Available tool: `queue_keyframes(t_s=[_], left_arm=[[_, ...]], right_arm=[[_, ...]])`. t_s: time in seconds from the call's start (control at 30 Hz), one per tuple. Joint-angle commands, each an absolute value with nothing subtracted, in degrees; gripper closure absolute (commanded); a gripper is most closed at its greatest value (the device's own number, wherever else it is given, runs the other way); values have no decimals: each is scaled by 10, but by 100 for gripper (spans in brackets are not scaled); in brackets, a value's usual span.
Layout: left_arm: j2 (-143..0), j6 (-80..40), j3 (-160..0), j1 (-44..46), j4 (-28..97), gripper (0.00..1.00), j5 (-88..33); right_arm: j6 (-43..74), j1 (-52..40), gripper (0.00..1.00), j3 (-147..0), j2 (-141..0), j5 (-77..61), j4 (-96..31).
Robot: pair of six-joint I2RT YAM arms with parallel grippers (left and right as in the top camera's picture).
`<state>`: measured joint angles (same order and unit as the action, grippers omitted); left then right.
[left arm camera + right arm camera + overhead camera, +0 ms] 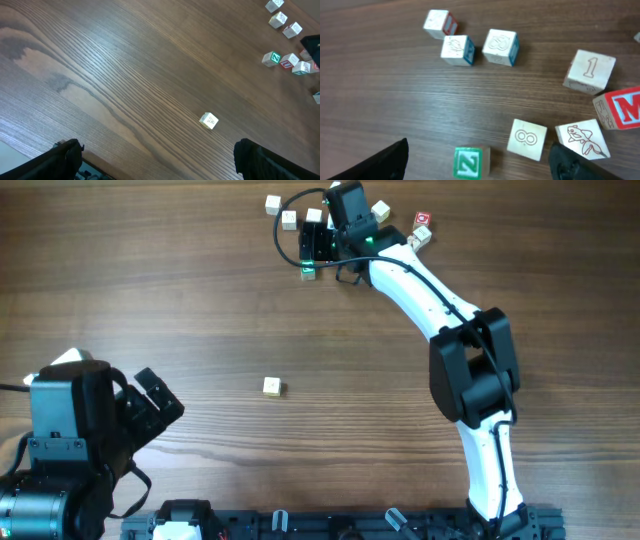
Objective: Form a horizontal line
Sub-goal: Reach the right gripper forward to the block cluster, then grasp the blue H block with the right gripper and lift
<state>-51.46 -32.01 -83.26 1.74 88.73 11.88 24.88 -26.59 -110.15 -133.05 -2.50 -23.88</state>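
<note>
Far edge crowded, middle open
Small wooden letter cubes (pixel 526 139) cluster there with narrow gaps; the brown wood-grain table (pixel 180 300) is open apart from one lone cream cube (pixel 271 386).

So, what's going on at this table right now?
The right end effector hangs open over scattered letter cubes at the far side of the table, nearest the green Z cube, gripping nothing. The red M cube lies loose beside them. The left end effector sits open, facing one stray cube. No row yet.

Green-faced cube (pixel 468 162) at six o'clock reads "Z". Cream cube (pixel 590 70), two o'clock, "1"; red-faced cube (pixel 626 107), three o'clock, "M".
</note>
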Motion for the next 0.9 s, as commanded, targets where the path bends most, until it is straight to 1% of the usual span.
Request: queue_keyframes(t_s=[0.0,0.1,0.17,0.23,0.53,0.6,0.7,0.83,0.87], left_arm=[[-514,-319,-834,14,887,0,114],[-514,-319,-834,14,887,0,114],[-514,-320,-834,14,887,0,114],[-514,-319,-834,14,887,0,114],[-514,-319,-834,14,887,0,114],[-514,-319,-834,14,887,0,114],[-514,-319,-834,14,887,0,114],[-514,-319,-834,14,887,0,114],[-514,-319,-834,14,887,0,114]], right_arm=[[303,-265,16,-1117,-1367,19,-235],[333,-265,17,-1117,-1373,25,-224],[336,-265,22,-1117,-1375,22,-223],[337,-265,23,-1110,-1377,22,-216],[345,-264,23,-1110,-1421,78,-178],[345,-264,25,-1110,-1422,80,-171],[345,-264,36,-1110,-1422,80,-165],[333,-264,45,-1110,-1423,80,-180],[326,-264,46,-1110,-1424,80,-181]])
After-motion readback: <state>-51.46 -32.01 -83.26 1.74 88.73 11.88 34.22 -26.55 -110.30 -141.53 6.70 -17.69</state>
